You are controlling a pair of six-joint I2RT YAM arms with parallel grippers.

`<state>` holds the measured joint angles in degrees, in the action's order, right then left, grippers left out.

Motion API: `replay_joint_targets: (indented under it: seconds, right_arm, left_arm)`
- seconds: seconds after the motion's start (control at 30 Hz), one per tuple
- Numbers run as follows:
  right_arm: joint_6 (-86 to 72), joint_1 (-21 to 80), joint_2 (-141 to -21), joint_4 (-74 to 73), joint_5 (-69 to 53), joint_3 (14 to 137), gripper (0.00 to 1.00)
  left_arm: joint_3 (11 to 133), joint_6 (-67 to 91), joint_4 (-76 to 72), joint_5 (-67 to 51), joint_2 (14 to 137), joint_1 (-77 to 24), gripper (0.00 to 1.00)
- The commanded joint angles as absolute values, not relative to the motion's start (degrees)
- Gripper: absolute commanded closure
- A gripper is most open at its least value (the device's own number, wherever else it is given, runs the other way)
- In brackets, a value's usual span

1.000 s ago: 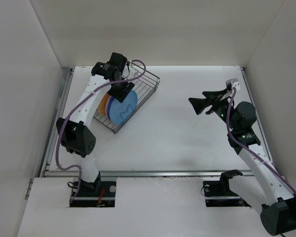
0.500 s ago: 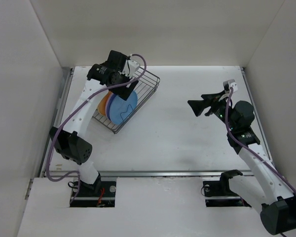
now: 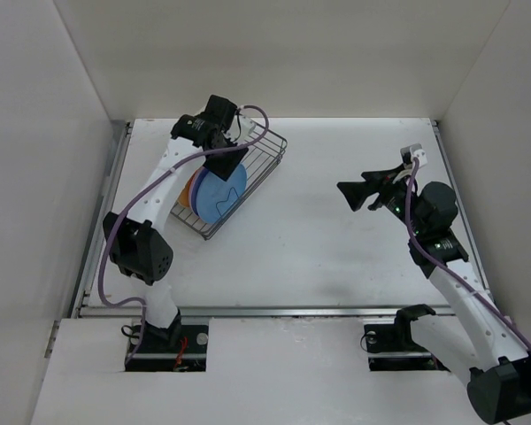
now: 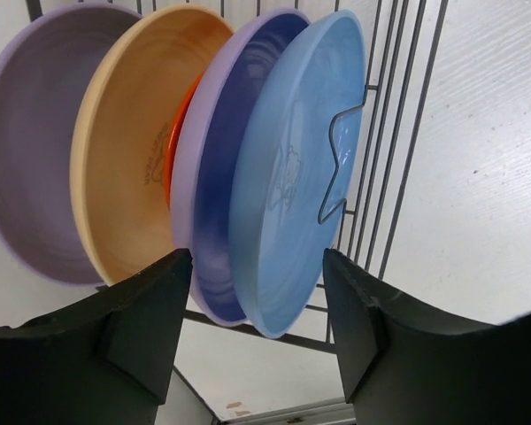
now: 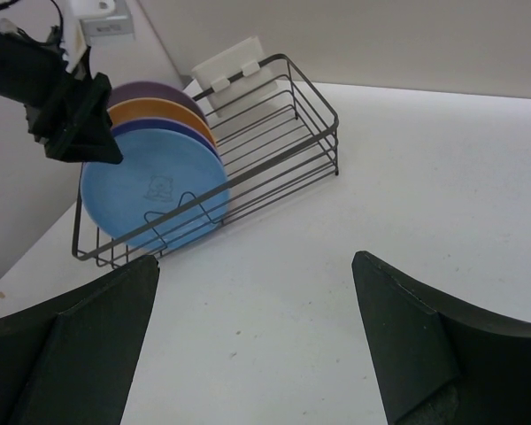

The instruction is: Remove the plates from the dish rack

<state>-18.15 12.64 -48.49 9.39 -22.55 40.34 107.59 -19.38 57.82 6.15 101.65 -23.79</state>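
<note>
The dish rack [image 3: 264,155] sits at the back left of the table. Plates stand on edge in it: a blue plate [image 4: 292,168] in front, then a lavender plate [image 4: 208,204], a sliver of a red-orange plate [image 4: 179,133], a tan-yellow plate [image 4: 128,150] and another lavender plate [image 4: 35,142]. No lime green plate shows. My left gripper [image 4: 257,292] is open just above the rims of the blue and lavender plates, touching neither; it also shows in the top view [image 3: 226,159]. My right gripper [image 3: 354,193] is open and empty above the table, well right of the rack [image 5: 283,133].
A white cutlery holder [image 5: 230,62] hangs on the rack's far corner. White walls close in the table on the left, back and right. The rack's wire dividers [image 4: 336,177] cross in front of the blue plate [image 5: 155,190].
My left wrist has turned and shifted a little above the plates, and the left elbow swung out and back. The right arm has barely moved. The plates have not moved.
</note>
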Motion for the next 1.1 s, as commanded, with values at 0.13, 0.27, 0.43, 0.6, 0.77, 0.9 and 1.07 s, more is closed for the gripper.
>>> replay_joint_targets:
  seconds: [0.13,0.27,0.43,0.6,0.77,0.9,1.07]
  right_arm:
    - [-17.6,12.2,-47.5,10.1,-22.9,42.0,0.04]
    - [-17.6,12.2,-47.5,10.1,-22.9,42.0,0.04]
    - [-17.6,12.2,-47.5,9.6,-22.9,42.0,0.04]
    - [-17.6,12.2,-47.5,9.6,-23.4,42.0,0.04]
    - [-17.6,12.2,-47.5,9.6,-23.4,42.0,0.04]
    - [-17.6,12.2,-47.5,9.1,-23.4,42.0,0.04]
    - [-17.6,12.2,-47.0,9.1,-23.4,42.0,0.04]
  left_arm:
    - [107.1,-19.2,57.5,7.5,104.8,-23.6,0.50]
    - [106.6,-18.6,57.5,7.5,104.9,-23.6,0.53]
    - [106.6,-17.3,55.5,10.9,102.8,-23.6,0.36]
    - [109.0,-16.8,54.7,12.2,98.3,-24.2,0.28]
    - [109.0,-16.8,56.1,10.2,96.4,-24.8,0.28]
    - [108.5,-16.3,57.5,6.9,96.4,-24.8,0.38]
    - [107.8,-16.8,58.1,6.3,99.2,-24.8,0.43]
